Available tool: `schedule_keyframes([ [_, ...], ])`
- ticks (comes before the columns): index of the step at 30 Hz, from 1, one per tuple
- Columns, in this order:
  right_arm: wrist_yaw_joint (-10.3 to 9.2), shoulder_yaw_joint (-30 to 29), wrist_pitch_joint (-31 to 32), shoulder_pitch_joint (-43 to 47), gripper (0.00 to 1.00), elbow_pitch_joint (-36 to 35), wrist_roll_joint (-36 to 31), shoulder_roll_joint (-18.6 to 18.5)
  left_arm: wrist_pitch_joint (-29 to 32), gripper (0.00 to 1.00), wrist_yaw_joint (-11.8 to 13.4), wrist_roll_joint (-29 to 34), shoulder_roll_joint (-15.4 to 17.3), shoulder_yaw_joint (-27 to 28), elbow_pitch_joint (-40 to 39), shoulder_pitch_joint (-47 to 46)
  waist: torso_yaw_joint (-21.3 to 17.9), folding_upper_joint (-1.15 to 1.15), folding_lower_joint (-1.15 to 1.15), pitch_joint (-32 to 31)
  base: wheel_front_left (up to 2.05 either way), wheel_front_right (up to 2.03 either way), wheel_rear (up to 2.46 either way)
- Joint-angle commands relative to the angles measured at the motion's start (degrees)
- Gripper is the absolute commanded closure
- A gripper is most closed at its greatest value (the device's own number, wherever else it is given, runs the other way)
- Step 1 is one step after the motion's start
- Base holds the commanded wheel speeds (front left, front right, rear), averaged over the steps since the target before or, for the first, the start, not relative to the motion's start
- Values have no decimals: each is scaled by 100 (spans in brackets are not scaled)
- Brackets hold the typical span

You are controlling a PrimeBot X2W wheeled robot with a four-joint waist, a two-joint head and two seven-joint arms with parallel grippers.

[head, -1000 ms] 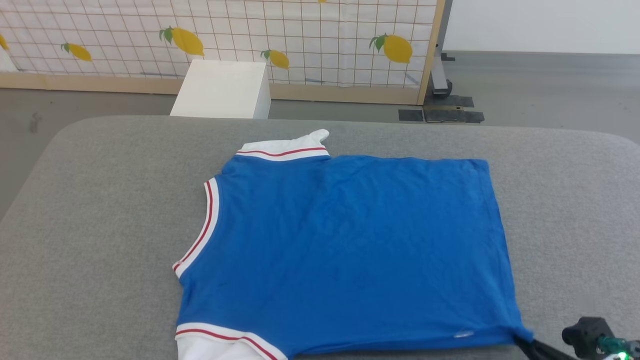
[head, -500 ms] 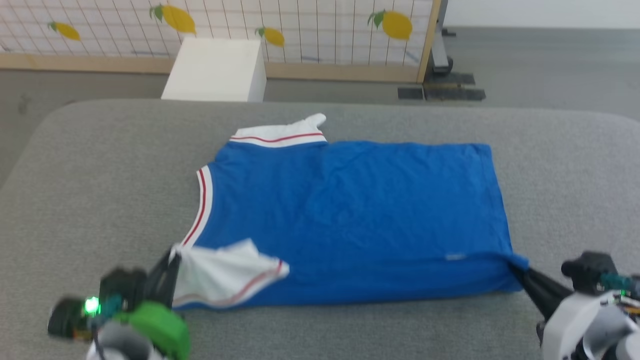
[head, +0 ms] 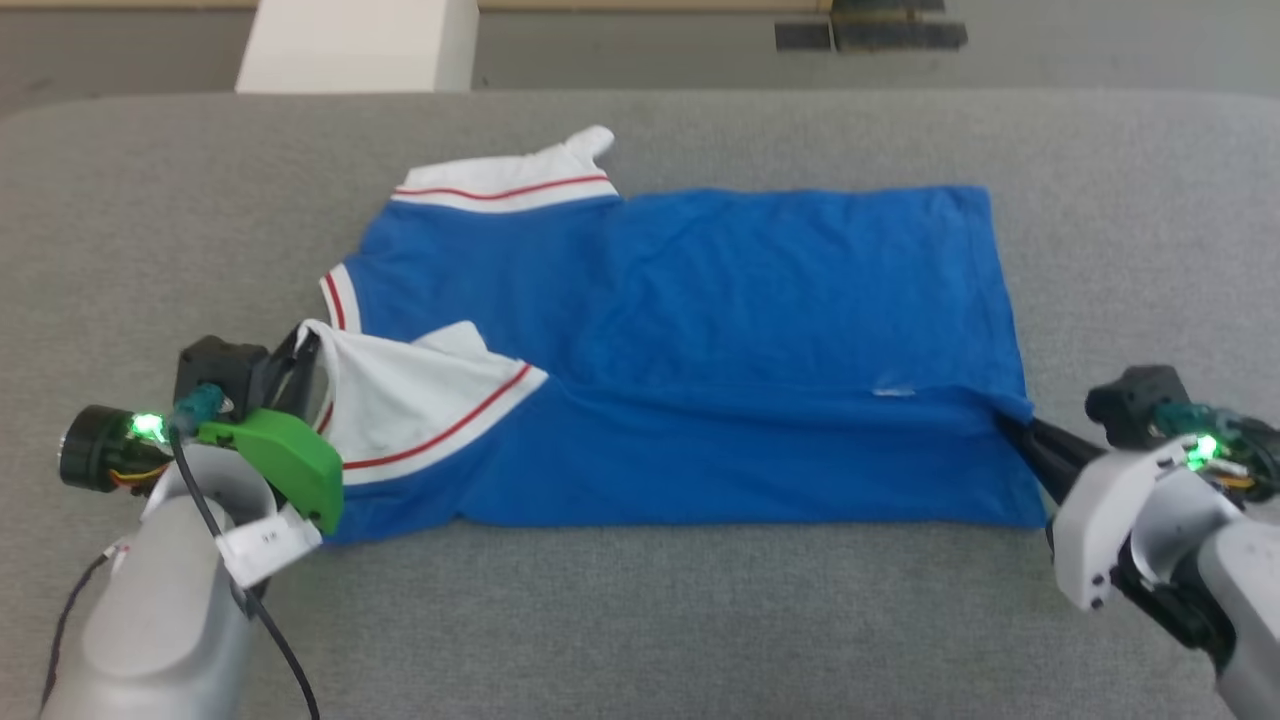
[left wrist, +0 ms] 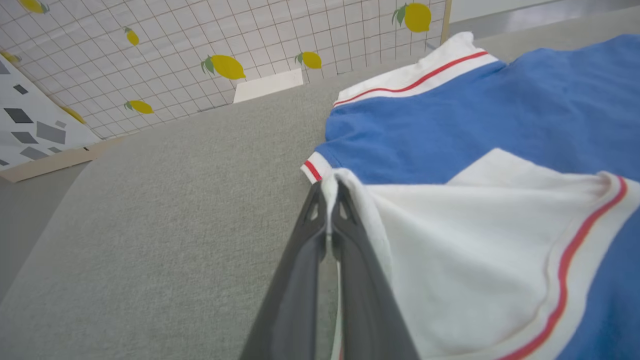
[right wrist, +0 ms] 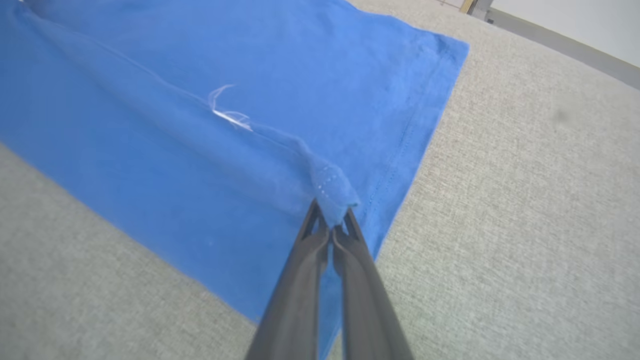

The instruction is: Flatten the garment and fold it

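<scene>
Robot lab, lemon-print partition (left wrist: 165,55), grey padded table (head: 700,620)

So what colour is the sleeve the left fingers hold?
The sleeve is white with a red stripe; left wrist view.

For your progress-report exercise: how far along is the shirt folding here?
Done: the garment lies mostly flat on the grey surface. In hand: the left gripper is shut on the near sleeve, the right gripper on the hem corner, turning the near edge over the body. Left: lay that fold down, fold the far sleeve, then finish folding.
</scene>
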Motion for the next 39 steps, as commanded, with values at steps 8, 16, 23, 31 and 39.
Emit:
schedule_keyframes([
  [8, -10, 503, 205, -751, 100, 681, 78, 10, -220, 100, -53, -26, -115, -291, 1457, -610, -164, 0, 0, 566, 0, 0, 0],
  [16, -10, 680, -136, -944, 0, 931, 315, 7, -542, 69, -98, -263, -202, -529, 2248, -806, -101, 0, 0, 254, 0, 0, 0],
  [23, -10, 546, -506, -853, 0, 820, 279, -115, -517, 0, -104, -690, 30, -797, 2125, -1031, 59, 0, 0, -319, 0, 0, 0],
  [31, -10, 281, -543, -508, 0, 479, 180, -148, 922, 0, -105, -1557, 731, -1771, 1261, -1384, 148, 0, 0, -607, 0, 0, 0],
  [39, -10, 244, -294, -259, 0, 204, 122, -142, 3841, 0, -105, -3243, 1682, -2927, -262, -1605, 114, 0, 0, -680, 0, 0, 0],
])
